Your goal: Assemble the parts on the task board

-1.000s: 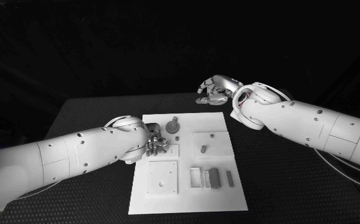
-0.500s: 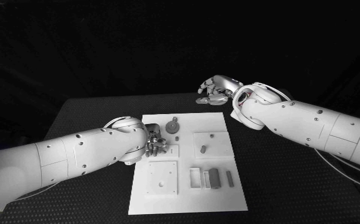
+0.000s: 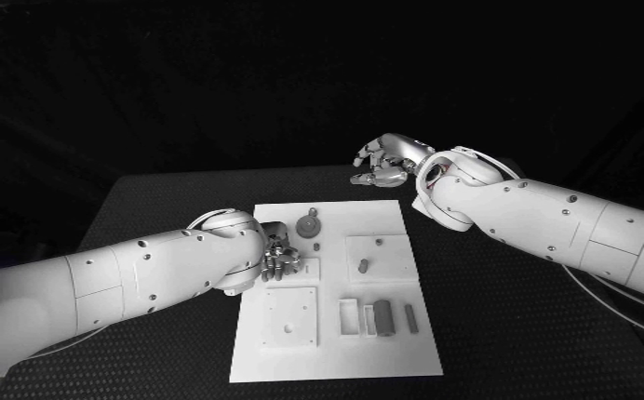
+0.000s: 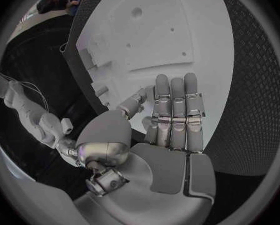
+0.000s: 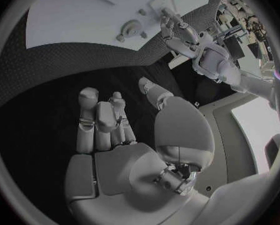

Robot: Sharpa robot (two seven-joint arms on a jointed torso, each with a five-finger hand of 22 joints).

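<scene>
Head view: the task board (image 3: 336, 344) lies flat at the centre of the black table (image 3: 161, 205). All positions below are given relative to the board.

Parts status:
- A round disc part (image 3: 309, 226) sits near the board's far edge, just beside the left hand.
- A small peg (image 3: 362, 266) stands on the raised square block in the board's middle right.
- Several bar-shaped parts (image 3: 385, 317) lie side by side near the board's near right corner, apparently not yet seated.
- The square plate on the near left shows an open hole.

Hand status:
- Left hand (image 3: 278, 257) hovers at the board's left edge, fingers extended and together; the left wrist view shows nothing in its grasp.
- Right hand (image 3: 386, 163) hangs beyond the board's far right corner, off the board, fingers loosely curled, holding nothing.

Judgement: assembly appears to be at an early stage. Most parts appear to need placing, and neither hand has a part.
</scene>
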